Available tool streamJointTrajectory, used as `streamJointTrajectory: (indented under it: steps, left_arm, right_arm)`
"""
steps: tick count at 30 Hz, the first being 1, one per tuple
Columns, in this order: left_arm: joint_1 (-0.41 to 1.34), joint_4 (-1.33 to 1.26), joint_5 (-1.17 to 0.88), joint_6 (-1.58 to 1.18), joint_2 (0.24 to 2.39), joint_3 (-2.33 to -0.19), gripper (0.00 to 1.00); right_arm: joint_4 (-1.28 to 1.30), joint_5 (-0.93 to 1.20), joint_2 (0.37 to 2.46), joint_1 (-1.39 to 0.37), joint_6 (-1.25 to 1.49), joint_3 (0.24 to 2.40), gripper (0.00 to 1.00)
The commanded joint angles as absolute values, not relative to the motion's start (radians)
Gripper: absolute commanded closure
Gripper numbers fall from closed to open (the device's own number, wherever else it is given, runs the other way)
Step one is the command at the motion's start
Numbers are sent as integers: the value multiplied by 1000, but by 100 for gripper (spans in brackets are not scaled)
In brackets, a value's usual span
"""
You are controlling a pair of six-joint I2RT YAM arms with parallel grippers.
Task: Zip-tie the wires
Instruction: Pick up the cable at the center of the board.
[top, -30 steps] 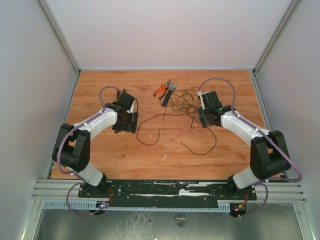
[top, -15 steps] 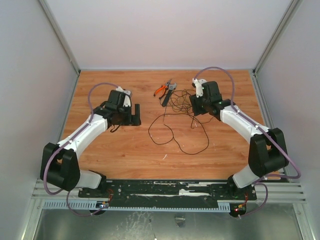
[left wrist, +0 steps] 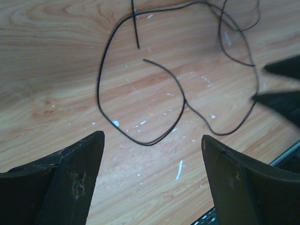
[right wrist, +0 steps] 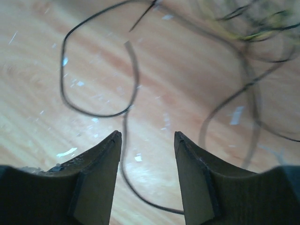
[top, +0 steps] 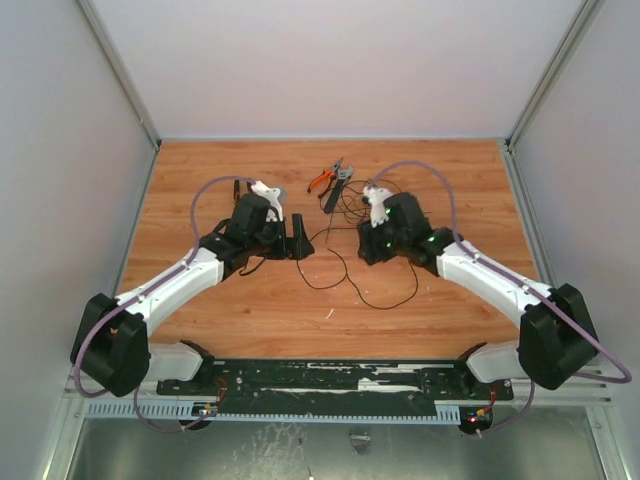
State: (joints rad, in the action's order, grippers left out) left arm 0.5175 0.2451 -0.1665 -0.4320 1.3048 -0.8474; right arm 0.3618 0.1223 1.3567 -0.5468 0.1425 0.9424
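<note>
The left gripper point(left wrist: 152, 138) is held wide open, with nothing between its fingers point(left wrist: 70, 178). It is poised just above the wooden table point(top: 200, 180), near a loose loop of the wires point(left wrist: 99, 79) that is spread flat on the boards. The right gripper point(right wrist: 147, 134) is set narrower but is still parted. A strand of the wires is seen through its gap, lying on the table and not clamped. The two grippers are turned towards each other across the middle of the table, with the loose loops laid between them. The denser tangle of the wires is found further back, just beside the right wrist. The zip tie point(top: 333, 195) is laid straight at the tangle's left edge. Orange-handled pliers point(top: 322, 180) are placed just beside its far end.
</note>
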Motion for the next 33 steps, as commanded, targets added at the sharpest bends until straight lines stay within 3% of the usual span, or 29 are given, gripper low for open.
streamJointTrajectory:
  steps: [1,8,26,33]
  left_arm:
    - [502,99,-177,-527,1208,-800,11]
    - [481,94,-186,-552,1127,-750,11]
    - [477,100,-200,-538,1106,-726,12]
    - [477,119,-216,-513,1113,-730,13]
  right_arm:
    - [303,127,1388,-663,263,859,52]
    - [252,74,1488,-738,322,844,59]
    - [276,-35,1584,-797,324,826,65]
    - [290,-35,1579,-800,301,810,83]
